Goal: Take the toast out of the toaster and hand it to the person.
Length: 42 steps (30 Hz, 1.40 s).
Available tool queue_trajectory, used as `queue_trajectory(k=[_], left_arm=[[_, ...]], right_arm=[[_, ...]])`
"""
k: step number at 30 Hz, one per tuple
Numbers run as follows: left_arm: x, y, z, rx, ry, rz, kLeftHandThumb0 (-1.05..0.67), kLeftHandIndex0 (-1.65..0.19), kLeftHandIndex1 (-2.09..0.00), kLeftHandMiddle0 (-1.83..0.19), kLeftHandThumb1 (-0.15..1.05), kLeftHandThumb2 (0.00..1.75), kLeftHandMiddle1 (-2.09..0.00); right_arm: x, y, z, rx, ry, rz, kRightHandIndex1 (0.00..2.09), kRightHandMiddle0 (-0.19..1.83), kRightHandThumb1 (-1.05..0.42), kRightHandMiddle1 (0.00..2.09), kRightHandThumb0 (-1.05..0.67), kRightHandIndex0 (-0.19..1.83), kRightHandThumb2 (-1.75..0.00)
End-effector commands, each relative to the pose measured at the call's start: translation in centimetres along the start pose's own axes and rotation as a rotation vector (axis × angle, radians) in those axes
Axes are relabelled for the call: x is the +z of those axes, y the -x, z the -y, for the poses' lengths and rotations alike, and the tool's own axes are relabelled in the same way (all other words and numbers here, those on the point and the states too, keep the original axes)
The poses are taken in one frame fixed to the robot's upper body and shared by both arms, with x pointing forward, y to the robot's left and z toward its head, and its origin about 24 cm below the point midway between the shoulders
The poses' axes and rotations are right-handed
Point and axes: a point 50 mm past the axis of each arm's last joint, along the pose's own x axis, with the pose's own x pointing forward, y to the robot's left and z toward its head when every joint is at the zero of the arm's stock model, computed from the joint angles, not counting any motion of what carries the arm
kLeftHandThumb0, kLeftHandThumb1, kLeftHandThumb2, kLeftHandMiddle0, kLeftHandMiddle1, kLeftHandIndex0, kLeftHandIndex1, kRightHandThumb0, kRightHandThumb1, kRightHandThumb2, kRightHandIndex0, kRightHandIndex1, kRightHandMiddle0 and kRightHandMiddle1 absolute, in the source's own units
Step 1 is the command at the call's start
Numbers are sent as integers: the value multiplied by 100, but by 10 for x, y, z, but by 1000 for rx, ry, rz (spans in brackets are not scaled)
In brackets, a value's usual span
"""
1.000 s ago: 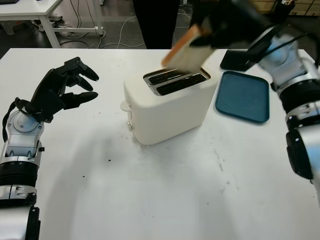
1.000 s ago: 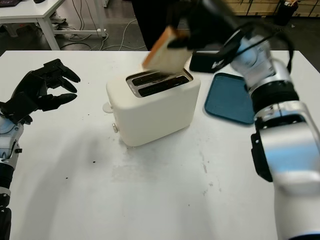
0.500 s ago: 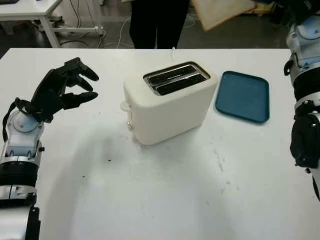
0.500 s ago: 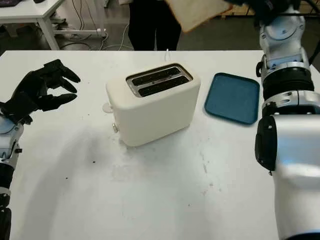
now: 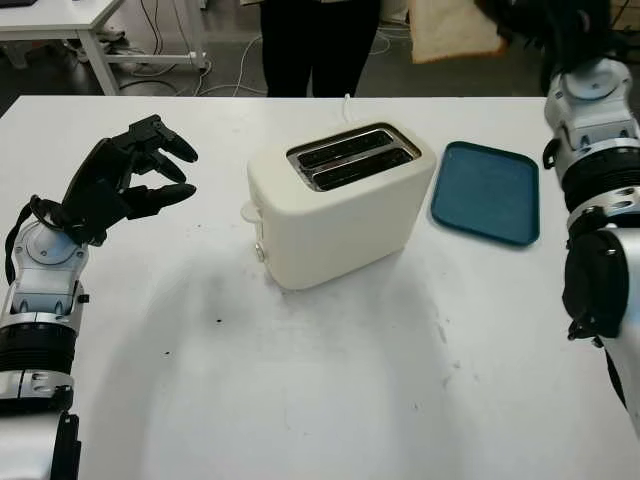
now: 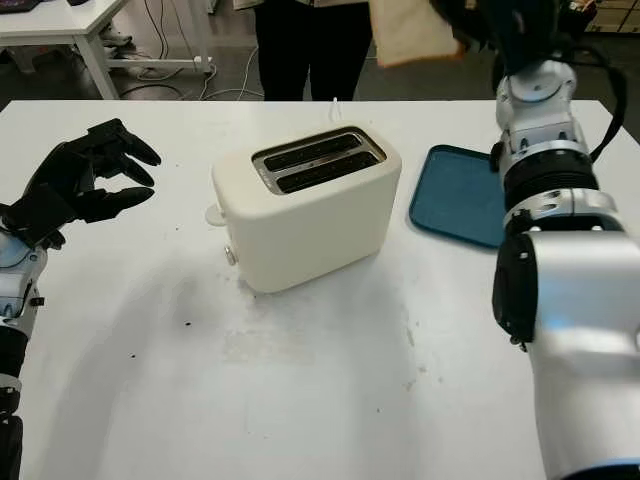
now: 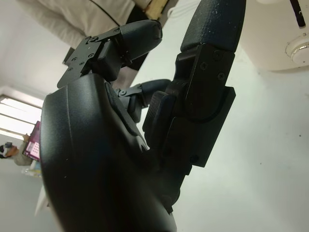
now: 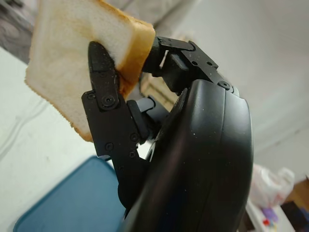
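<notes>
The toast (image 6: 412, 30) is out of the toaster (image 5: 340, 205), pinched in the raised right hand (image 8: 145, 121) near the person (image 5: 318, 40); handover remains, left hand (image 5: 125, 180) open, idle.

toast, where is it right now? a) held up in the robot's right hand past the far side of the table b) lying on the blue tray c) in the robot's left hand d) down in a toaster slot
a: the right hand grips the toast high past the far edge of the table, near the person; the toaster slots and the blue tray hold nothing, and the left hand is open over the table's left side.
</notes>
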Motion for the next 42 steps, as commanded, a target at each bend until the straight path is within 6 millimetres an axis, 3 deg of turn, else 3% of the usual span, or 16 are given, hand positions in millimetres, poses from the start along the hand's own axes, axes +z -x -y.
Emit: queue_trajectory(k=[1,8,14,16,22,29,35,42], left_arm=[[2,-3,1,-3,4,6,-105,-31,-139,-34,92,8,-147],[1,-2,0,0,11,7,-105,-33,-138,-35,92,8,-147],[1,-2,1,2,8,8,-105,-34,-137,-36,92,7,-146],[2,-2,1,1,6,8,-105,-34,-137,-36,92,7,-146],[1,-2,1,-1,4,7,-105,-33,-137,-35,92,8,-146],[0,-1,0,-1,4,4,-105,-32,-138,-34,92,8,-146],[0,-1,1,3,14,4,-105,-33,-138,-35,92,7,-147],[0,0,1,5,10,5,-105,-33,-137,-35,92,7,-146]], right_arm=[[-13,3,-6,-1,35,-69,175,73,-92,174,-33,96,-22],[-33,11,-16,-18,104,-148,175,69,-92,175,-35,91,-19],[-43,15,-20,-18,24,-206,175,67,-92,175,-31,93,-23],[-45,16,-22,-33,32,-227,175,60,-92,175,-37,92,-23],[-52,20,-25,-54,-9,-255,175,61,-92,175,-28,93,-24],[-54,22,-25,-60,-4,-242,175,64,-92,175,-29,96,-23],[-53,21,-26,-53,8,-248,175,43,-92,175,-30,90,-24],[-51,21,-30,-37,43,-217,175,52,-92,174,-28,91,-23]])
